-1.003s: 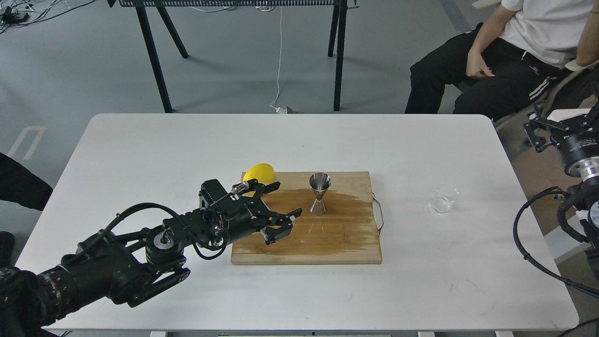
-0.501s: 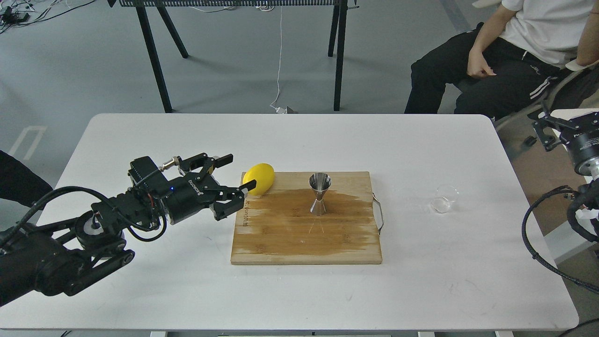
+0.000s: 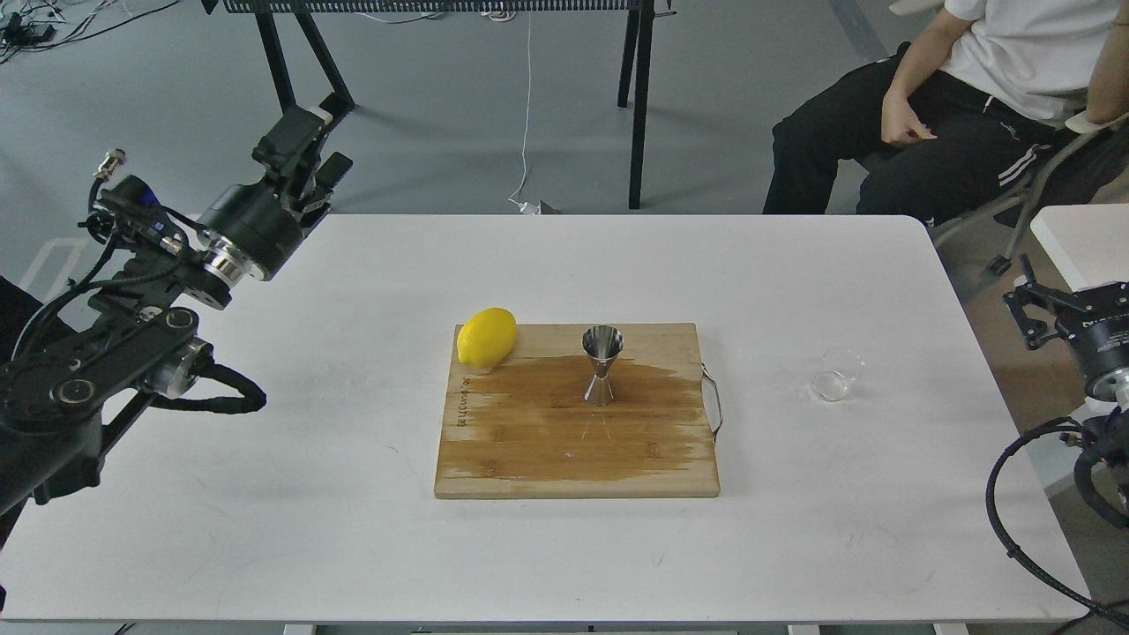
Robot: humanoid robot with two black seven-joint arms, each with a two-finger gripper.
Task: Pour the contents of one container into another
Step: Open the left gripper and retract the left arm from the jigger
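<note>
Black left gripper (image 3: 304,150) raised, touching nothing.

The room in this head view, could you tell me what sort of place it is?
Probably a robotics lab or test room: a white table with staged props, loose cables across the grey floor, and a seated person nearby.

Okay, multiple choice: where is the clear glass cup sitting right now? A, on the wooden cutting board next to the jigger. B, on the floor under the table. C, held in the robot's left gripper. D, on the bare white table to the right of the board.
D: the glass cup stands on the white table, right of the cutting board, apart from its edge, with no gripper near it.
</note>
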